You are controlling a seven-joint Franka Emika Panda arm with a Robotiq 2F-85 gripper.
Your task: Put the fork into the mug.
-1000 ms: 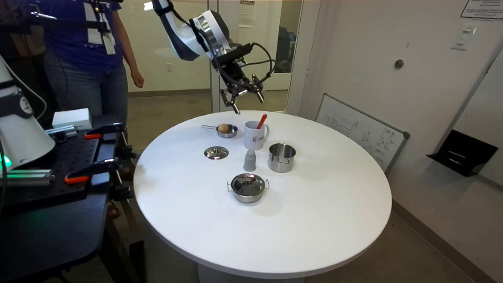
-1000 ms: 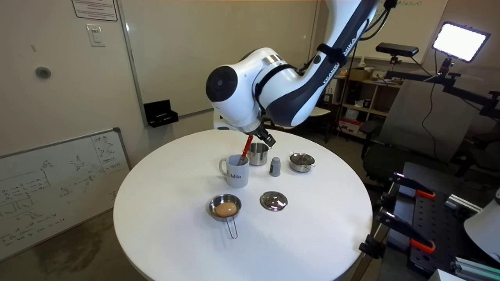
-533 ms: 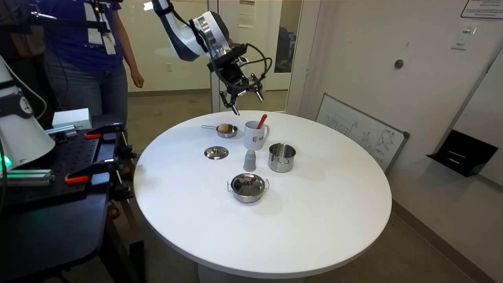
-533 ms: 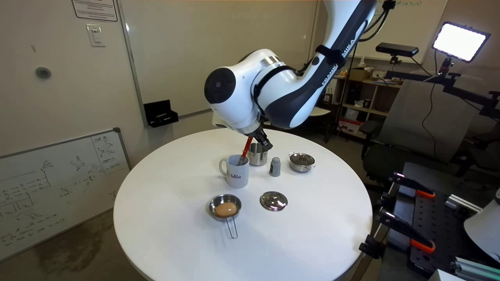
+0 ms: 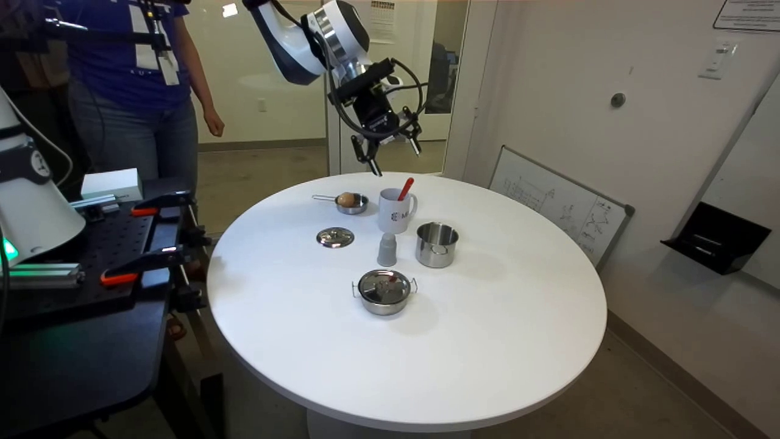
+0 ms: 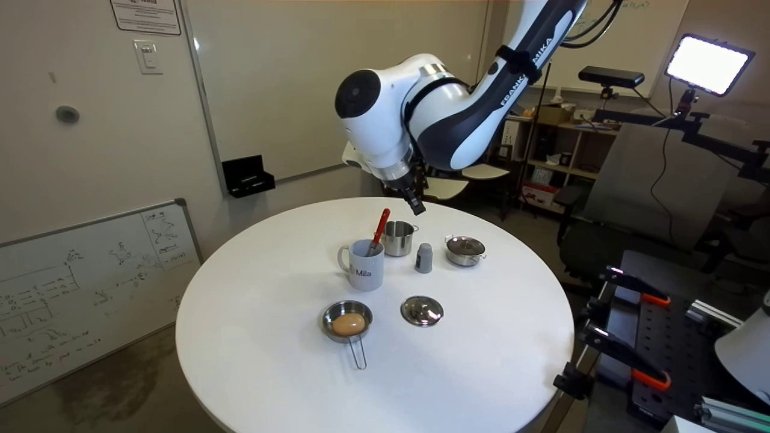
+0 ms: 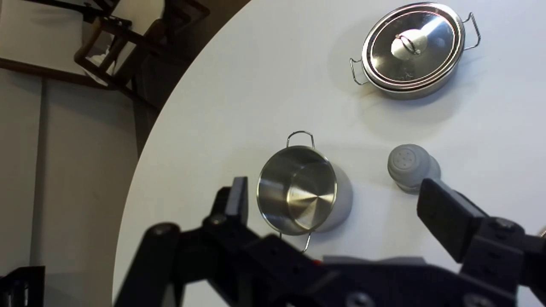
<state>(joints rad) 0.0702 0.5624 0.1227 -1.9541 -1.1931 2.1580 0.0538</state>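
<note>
The white mug [image 5: 390,214] stands upright on the table in both exterior views [image 6: 366,274]. The fork [image 5: 406,189] stands tilted inside the mug with its red-orange handle sticking up past the rim, as also shows in an exterior view [image 6: 380,227]; its lower end is hidden in the mug. My gripper [image 5: 397,161] is open and empty, above the table and apart from the fork and mug. In the wrist view the gripper's fingers [image 7: 335,192] are wide apart; only a red speck of the fork [image 7: 316,262] shows, and the mug is hidden behind the gripper.
A steel cup [image 7: 296,190], a grey shaker [image 7: 409,164] and a lidded steel pot [image 7: 413,49] stand near the mug. A small pan [image 6: 347,319] with an egg and a loose lid [image 6: 421,311] lie on the round white table [image 5: 487,341]. A person stands behind.
The arm and gripper dipped slightly, then rose and moved away from the fork handle, rightward in both exterior views. The fork and mug have not moved. The gripper stays open.
</note>
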